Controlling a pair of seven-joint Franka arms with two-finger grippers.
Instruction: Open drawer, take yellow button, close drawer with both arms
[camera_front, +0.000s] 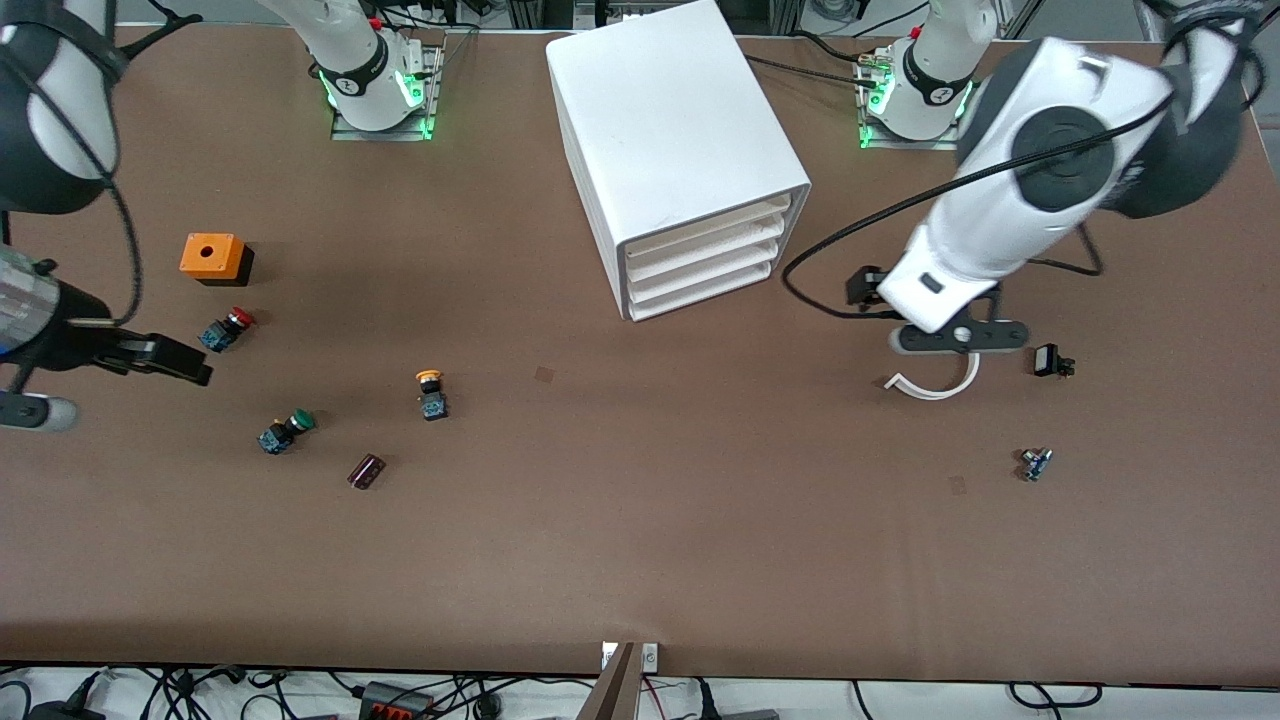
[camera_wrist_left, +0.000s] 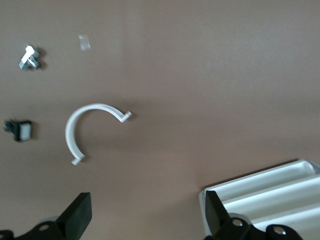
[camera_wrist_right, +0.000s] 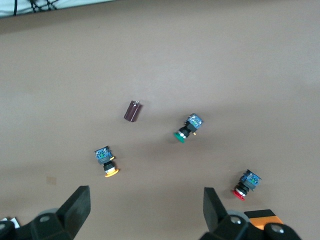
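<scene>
The white cabinet (camera_front: 670, 130) stands at the table's middle, near the arms' bases. Its uppermost drawer (camera_front: 708, 226) is shut, like the three below it. The orange-capped button (camera_front: 430, 392) stands on the table, nearer the front camera than the cabinet; it also shows in the right wrist view (camera_wrist_right: 107, 162). My right gripper (camera_front: 165, 358) (camera_wrist_right: 146, 210) is open and empty, over the table beside the red-capped button (camera_front: 228, 328). My left gripper (camera_front: 958, 338) (camera_wrist_left: 147, 215) is open and empty, over the table beside the cabinet's drawer fronts (camera_wrist_left: 270, 195).
A green-capped button (camera_front: 285, 432), a dark cylinder (camera_front: 366, 470) and an orange box (camera_front: 214, 258) lie toward the right arm's end. A white curved strip (camera_front: 935, 385), a small black part (camera_front: 1050, 362) and a small metal part (camera_front: 1035, 464) lie near my left gripper.
</scene>
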